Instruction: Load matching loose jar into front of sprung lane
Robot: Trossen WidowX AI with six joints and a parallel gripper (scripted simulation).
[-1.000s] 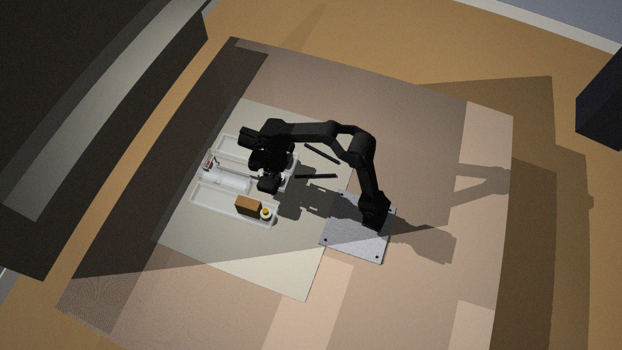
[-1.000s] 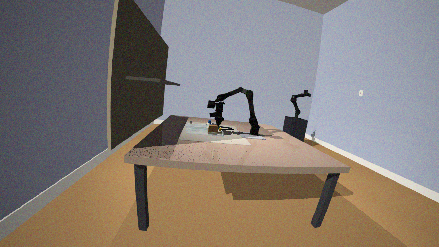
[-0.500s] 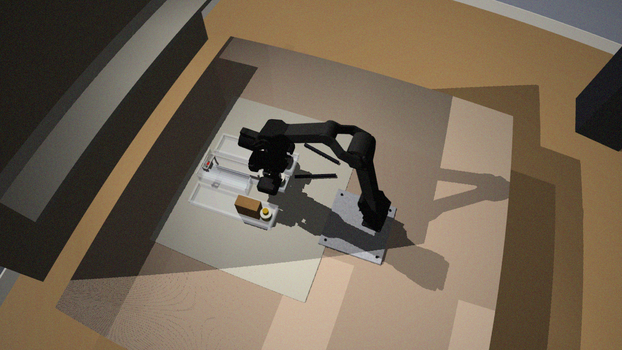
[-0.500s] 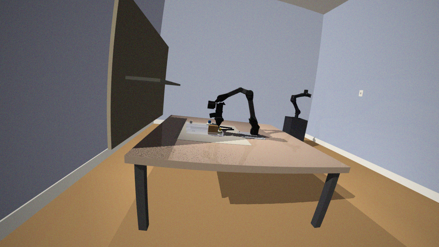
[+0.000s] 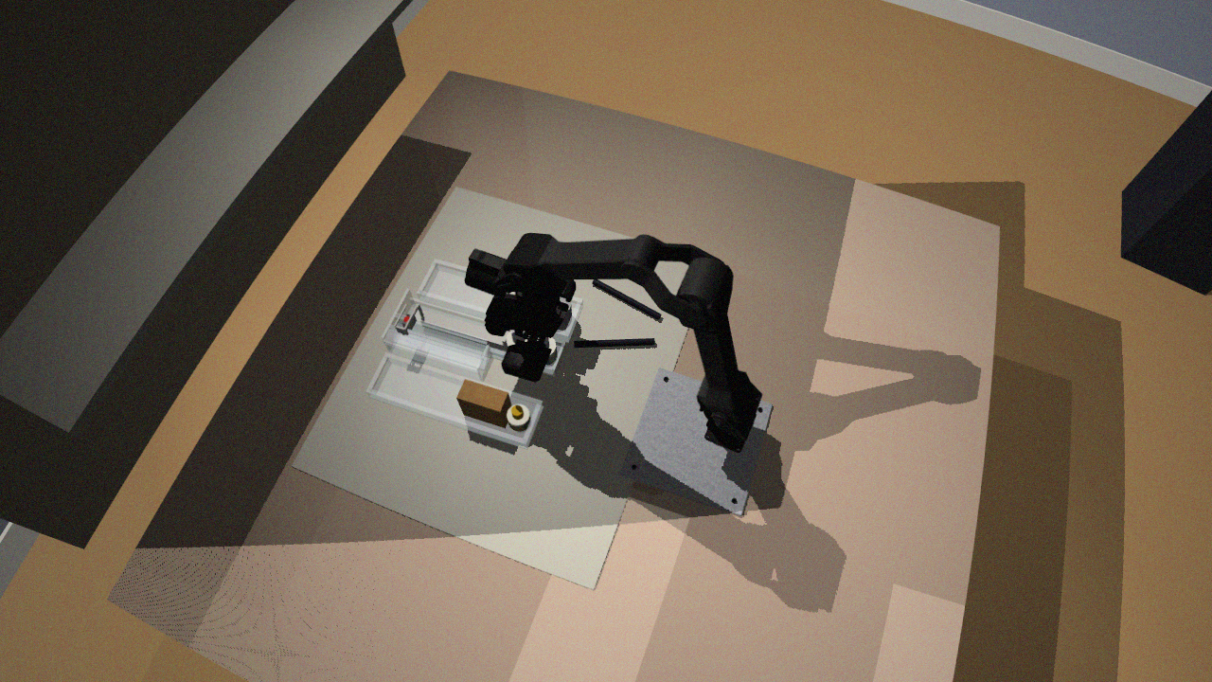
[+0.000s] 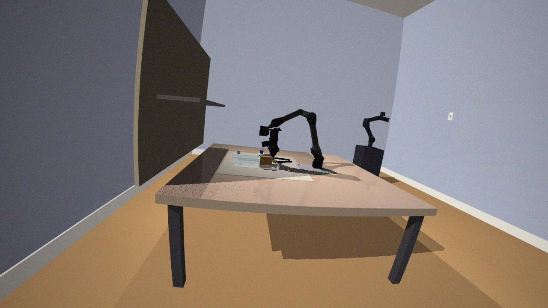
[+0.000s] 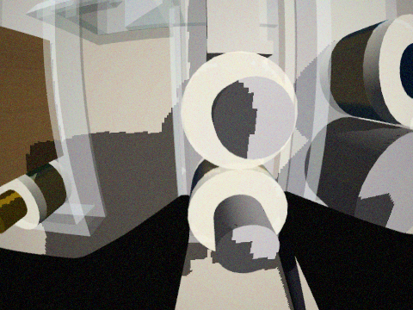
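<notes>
My gripper (image 7: 234, 202) (image 6: 273, 157) points down, shut on a jar with a white collar and a grey cap (image 7: 254, 224). A second jar with the same look (image 7: 275, 116) stands directly behind it in the sprung lane; their collars meet or overlap in the wrist view. A pale block, apparently the pusher (image 7: 234, 30), is behind that second jar. Clear lane walls (image 7: 178, 129) run beside the jars. In the top view the gripper covers most of both jars. The low front stop and the held jar's base are hidden, so I cannot tell whether it touches the lane floor.
Left lane: a brown block (image 5: 483, 401) (image 6: 265, 161) (image 7: 21, 95) and a yellow-capped jar (image 5: 517, 415) (image 7: 52, 185). Right side: a blue-capped jar (image 6: 261, 152) (image 7: 350, 73) and a wide grey-topped object (image 7: 335, 155), close to the right finger. Two black bars (image 5: 627, 300) (image 5: 614, 343) lie in front.
</notes>
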